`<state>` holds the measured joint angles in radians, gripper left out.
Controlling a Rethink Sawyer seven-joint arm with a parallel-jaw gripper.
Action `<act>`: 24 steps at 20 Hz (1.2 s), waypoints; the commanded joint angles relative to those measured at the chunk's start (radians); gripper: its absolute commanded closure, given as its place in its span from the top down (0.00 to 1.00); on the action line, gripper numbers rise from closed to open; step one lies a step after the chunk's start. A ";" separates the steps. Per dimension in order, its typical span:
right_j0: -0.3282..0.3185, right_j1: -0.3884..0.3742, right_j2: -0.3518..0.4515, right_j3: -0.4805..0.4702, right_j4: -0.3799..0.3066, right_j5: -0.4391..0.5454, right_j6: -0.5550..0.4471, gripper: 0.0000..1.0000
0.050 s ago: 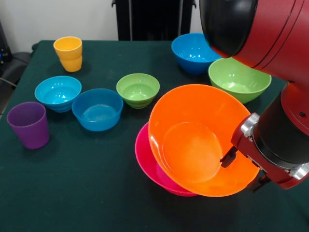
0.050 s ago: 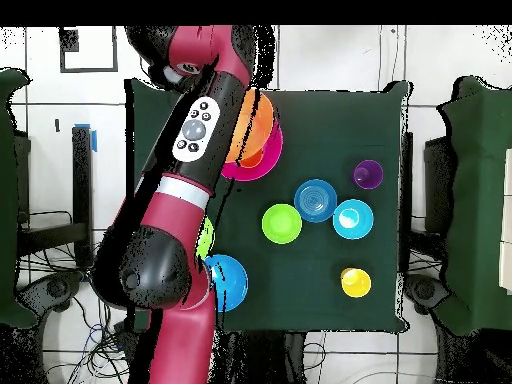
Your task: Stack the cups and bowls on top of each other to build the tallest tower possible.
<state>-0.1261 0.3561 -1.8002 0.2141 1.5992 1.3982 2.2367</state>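
Note:
My gripper (image 1: 241, 171) is open at the right rim of the large orange bowl (image 1: 198, 140) (image 2: 252, 128), one finger (image 1: 227, 159) inside it. The bowl is steeply tilted, its mouth facing the camera, over the large pink bowl (image 1: 147, 162) (image 2: 264, 162) on the table. Whether the two bowls touch is hidden. Standing loose are a yellow cup (image 1: 68, 53) (image 2: 355, 282) and a purple cup (image 1: 29, 124) (image 2: 367, 174). Also loose are a cyan bowl (image 1: 58, 93) (image 2: 352, 218), a blue bowl (image 1: 97, 108) (image 2: 314, 200) and a small green bowl (image 1: 138, 90) (image 2: 282, 223).
A medium blue bowl (image 1: 194, 52) (image 2: 228, 282) and a medium green bowl (image 1: 239, 79) (image 2: 205, 238) sit close to the arm (image 2: 195, 130), which partly covers the green one from overhead. Dark green cloth (image 1: 87, 183) covers the table.

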 commanded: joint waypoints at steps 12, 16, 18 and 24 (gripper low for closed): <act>-0.002 -0.009 -0.007 -0.047 -0.024 -0.012 0.185 1.00; 0.000 -0.026 -0.011 -0.046 -0.028 0.017 0.186 1.00; 0.007 -0.035 -0.007 -0.041 -0.035 0.029 0.188 1.00; 0.009 -0.067 -0.015 -0.043 -0.041 0.082 0.186 1.00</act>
<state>-0.1233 0.3422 -1.8002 0.2141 1.5992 1.3982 2.2367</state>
